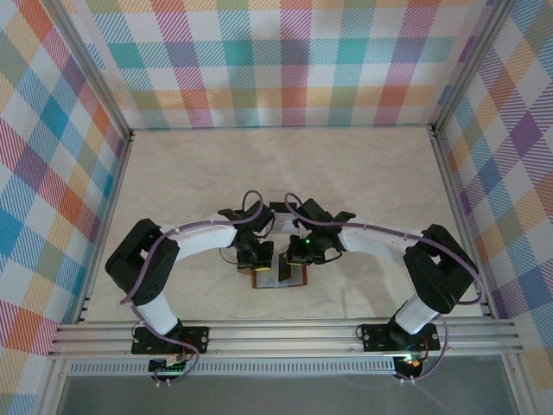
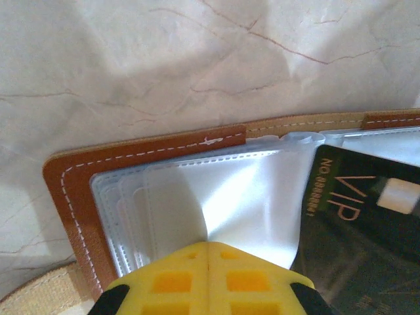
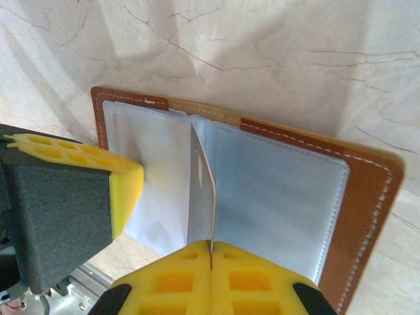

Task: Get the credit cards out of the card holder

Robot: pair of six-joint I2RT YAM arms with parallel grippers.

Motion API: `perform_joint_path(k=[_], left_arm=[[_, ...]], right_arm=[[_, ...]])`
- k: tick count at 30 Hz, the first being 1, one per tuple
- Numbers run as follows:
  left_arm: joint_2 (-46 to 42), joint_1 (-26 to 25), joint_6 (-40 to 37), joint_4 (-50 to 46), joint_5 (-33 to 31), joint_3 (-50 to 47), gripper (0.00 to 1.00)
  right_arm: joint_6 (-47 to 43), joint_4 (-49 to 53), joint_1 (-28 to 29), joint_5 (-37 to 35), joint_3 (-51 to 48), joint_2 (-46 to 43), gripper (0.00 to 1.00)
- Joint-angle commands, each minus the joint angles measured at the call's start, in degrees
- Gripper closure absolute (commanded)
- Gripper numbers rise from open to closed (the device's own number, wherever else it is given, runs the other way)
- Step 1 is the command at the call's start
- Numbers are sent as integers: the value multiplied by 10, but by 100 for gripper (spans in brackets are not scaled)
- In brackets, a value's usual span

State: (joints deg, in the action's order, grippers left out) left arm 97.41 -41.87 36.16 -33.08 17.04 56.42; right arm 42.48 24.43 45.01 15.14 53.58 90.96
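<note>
Card-pulling step: right gripper (image 3: 211,257) clamped on a thin card (image 3: 212,203) standing edge-up in the open card holder (image 3: 367,197), flat on the table (image 3: 262,39). With left gripper (image 2: 207,259) pinched shut on the clear sleeve (image 2: 249,197), pull straight and slow.

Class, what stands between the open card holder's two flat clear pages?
In the right wrist view, a thin leaf, card or sleeve I cannot tell, stands edge-on along the fold of the card holder, pinched by the right tool.
</note>
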Motion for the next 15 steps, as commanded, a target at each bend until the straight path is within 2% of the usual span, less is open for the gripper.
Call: perform_joint_path(k=[1, 7, 15], left_arm=[[3, -7, -8, -32, -26, 4, 95], [-12, -7, -7, -42, -31, 15, 94], [-45, -7, -2, -49, -44, 21, 92]], right_arm=[[-22, 37, -1, -27, 11, -25, 93], [-71, 78, -3, -50, 41, -40, 98], [-242, 132, -4, -108, 97, -53, 98]])
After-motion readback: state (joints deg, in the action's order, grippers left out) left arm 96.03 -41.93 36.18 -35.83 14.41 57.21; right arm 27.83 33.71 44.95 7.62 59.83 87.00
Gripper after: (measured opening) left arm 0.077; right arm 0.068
